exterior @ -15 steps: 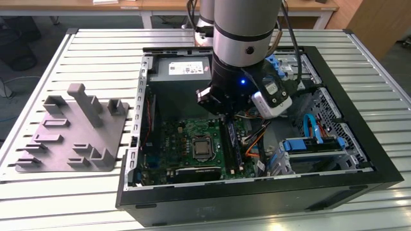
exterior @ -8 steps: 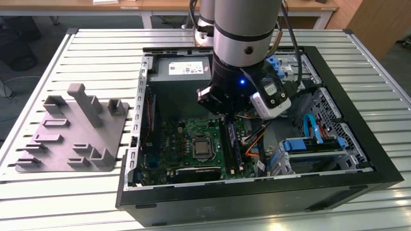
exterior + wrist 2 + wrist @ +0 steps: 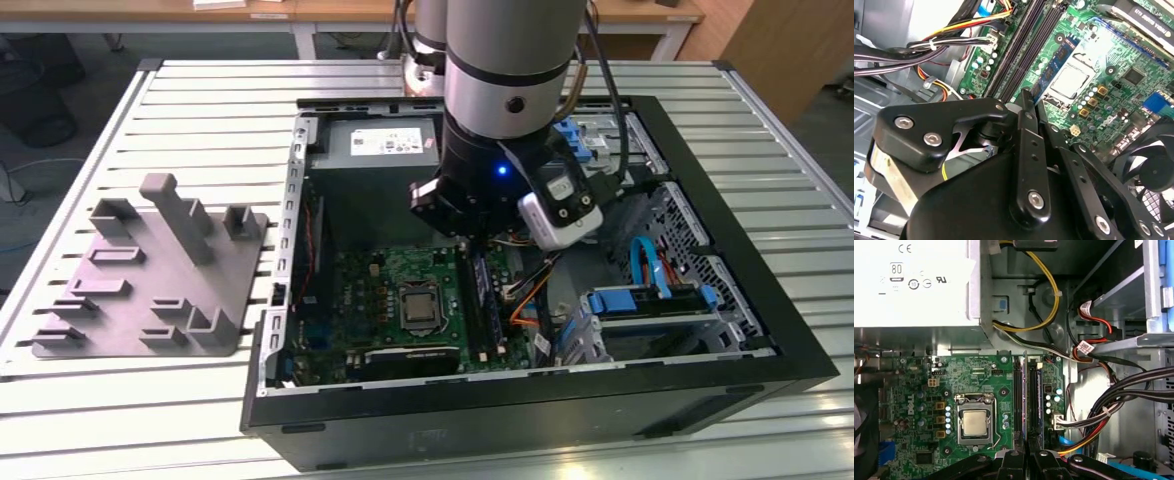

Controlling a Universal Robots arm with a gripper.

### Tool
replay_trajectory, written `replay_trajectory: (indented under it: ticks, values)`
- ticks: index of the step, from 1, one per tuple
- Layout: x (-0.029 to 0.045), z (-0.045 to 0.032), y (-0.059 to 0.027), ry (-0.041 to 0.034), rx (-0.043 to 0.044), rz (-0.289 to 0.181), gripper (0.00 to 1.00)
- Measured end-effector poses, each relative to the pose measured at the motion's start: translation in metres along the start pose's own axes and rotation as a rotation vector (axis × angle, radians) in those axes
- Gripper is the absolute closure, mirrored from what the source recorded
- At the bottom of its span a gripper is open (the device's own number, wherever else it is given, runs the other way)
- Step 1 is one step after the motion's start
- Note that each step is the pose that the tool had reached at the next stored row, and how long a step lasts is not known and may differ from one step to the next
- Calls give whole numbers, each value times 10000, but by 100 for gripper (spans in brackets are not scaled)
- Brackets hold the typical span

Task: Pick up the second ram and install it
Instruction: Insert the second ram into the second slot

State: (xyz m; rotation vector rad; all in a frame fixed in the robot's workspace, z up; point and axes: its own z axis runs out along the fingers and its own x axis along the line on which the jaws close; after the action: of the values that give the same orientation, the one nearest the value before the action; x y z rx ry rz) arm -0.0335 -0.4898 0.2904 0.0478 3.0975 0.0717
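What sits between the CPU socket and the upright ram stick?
In the first wrist view, one long black memory slot and some small capacitors lie between the CPU socket and the second ram.

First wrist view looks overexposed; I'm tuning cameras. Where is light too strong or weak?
First wrist view: the power supply washes out white. Second wrist view: the pale metal wall also blows out. Exterior view: the motherboard sits dimmer than the slatted table.
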Motion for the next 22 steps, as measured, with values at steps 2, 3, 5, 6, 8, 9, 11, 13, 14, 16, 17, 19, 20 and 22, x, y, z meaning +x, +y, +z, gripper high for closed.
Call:
replay_trajectory:
  ticks: [2,3,5,6,8,9,11,13,14,16,17,19,20,22]
  values:
    - [-1,1,0,-5,4,109,86]
    - [-2,1,0,-8,7,167,86]
    - [-4,1,0,-13,12,277,86]
    - [-5,2,0,-16,14,329,86]
    - [-8,2,0,-20,19,431,86]
    - [-10,3,0,-22,21,480,86]
    - [-12,4,0,-27,26,587,86]
    - [-17,6,0,-33,30,708,86]
    - [-18,6,0,-35,32,752,86]
    - [-18,6,0,-35,33,757,86]
    - [-18,6,0,-36,32,758,86]
    - [-18,6,0,-35,33,758,86]
    - [-18,9,1,-35,33,757,86]
    - [-16,16,-1,-31,-3,720,86]
